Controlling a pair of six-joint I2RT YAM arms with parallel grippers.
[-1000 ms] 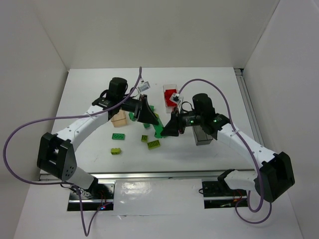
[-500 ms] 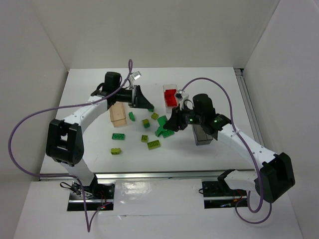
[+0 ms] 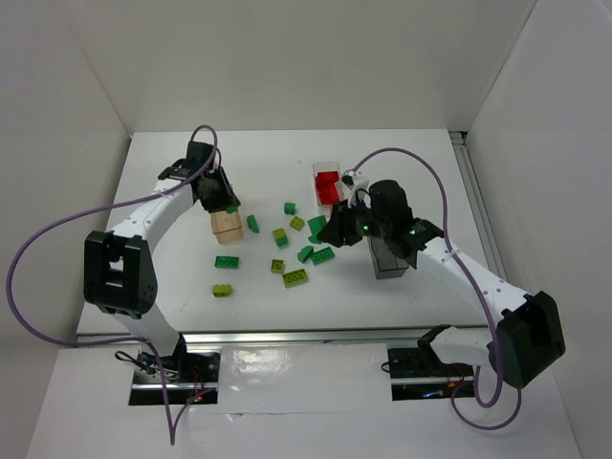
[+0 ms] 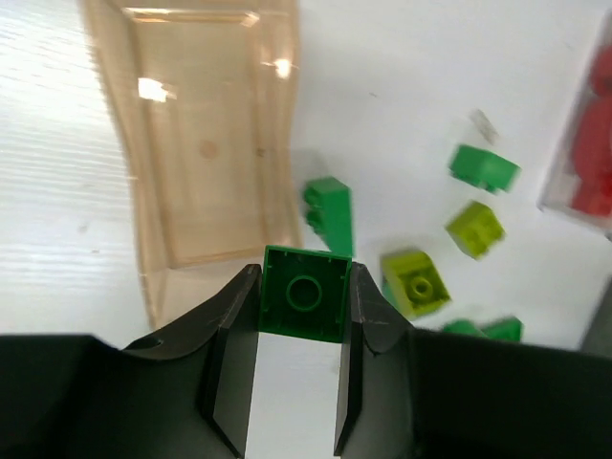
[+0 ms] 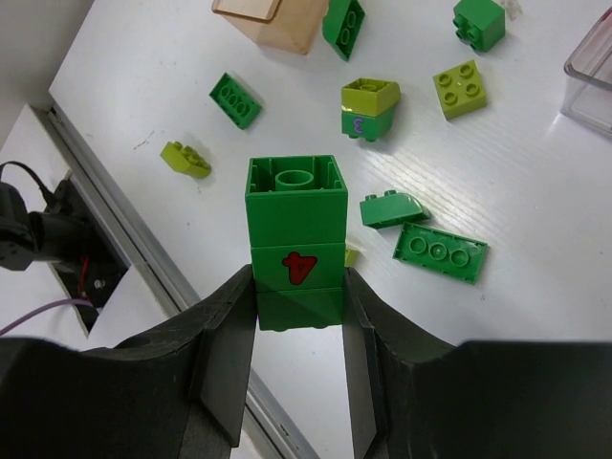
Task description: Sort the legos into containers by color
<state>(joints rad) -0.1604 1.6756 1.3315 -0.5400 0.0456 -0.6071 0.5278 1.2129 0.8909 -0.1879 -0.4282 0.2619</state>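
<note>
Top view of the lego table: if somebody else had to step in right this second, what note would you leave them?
Left gripper: shut on a dark green square brick, over the tan box, which looks empty.
Right gripper: shut on a tall dark green brick, held above the table.
Done: the red bricks are in the clear box.
Left: both held bricks need dropping. Several dark green bricks and lime bricks lie loose mid-table. The grey box sits under the right arm, and what it holds cannot be seen.
</note>
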